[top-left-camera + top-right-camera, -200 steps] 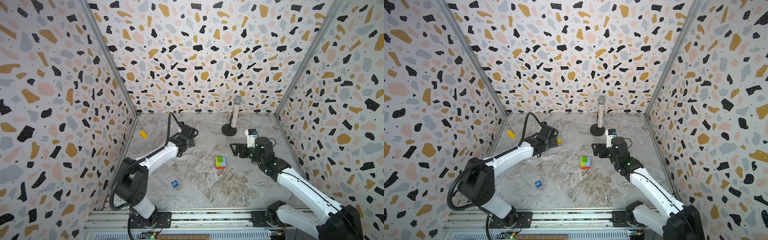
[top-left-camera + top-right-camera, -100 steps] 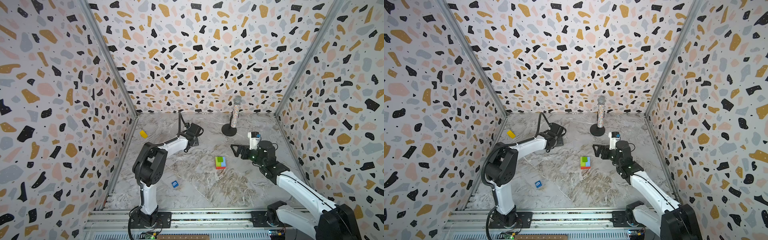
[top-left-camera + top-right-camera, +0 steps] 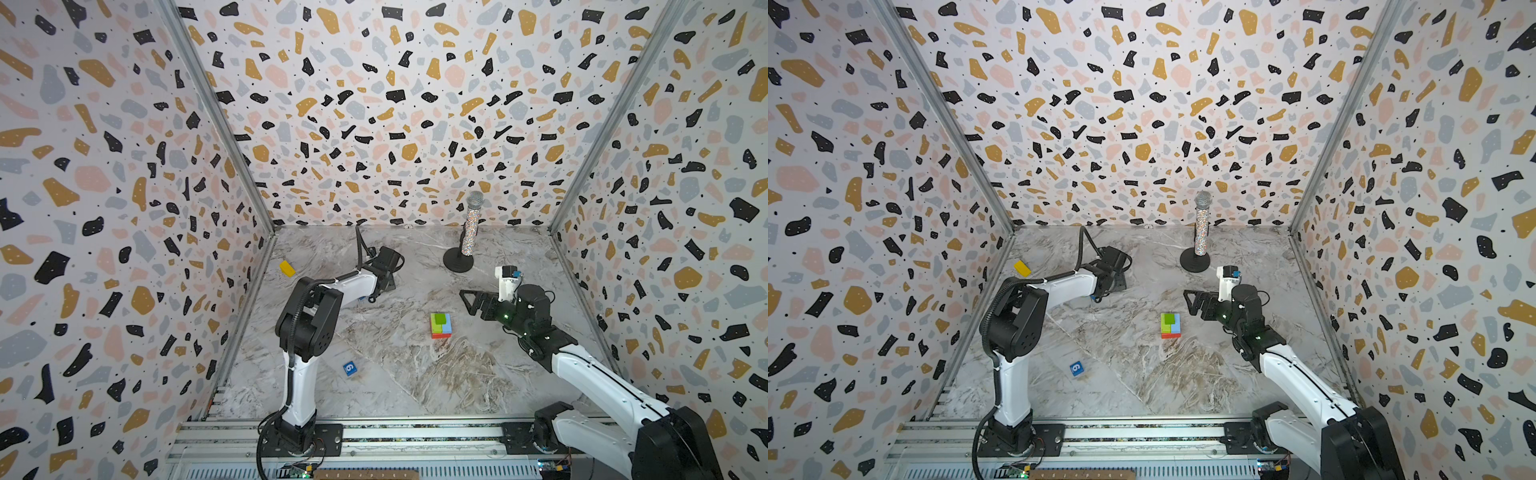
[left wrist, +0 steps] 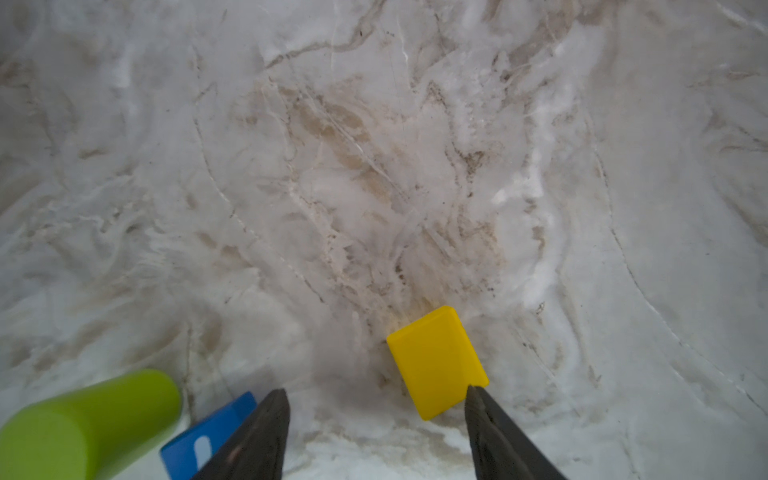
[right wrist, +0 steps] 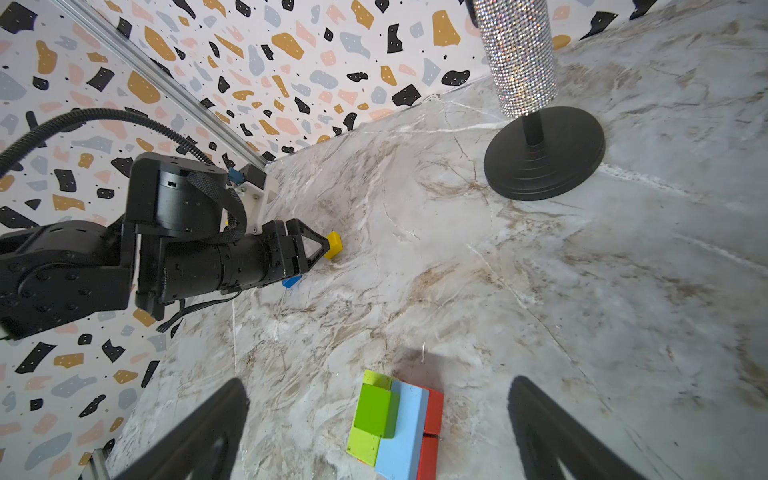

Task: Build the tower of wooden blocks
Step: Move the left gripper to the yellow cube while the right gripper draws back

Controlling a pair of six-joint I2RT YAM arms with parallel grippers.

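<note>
Abutting yellow block (image 4: 436, 361) edge, left claw (image 4: 376, 390).

3 terrazzo-print walls (image 3: 374, 104), metal corner posts (image 3: 221, 124), marble-look floor (image 3: 415, 382), aluminium rail (image 3: 415, 432) along front.

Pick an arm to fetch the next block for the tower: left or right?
Left, likely. The left tool is open right at a loose yellow block, which lies just ahead of its fingertips. The right tool is open and empty near the tower, away from any loose block.
</note>
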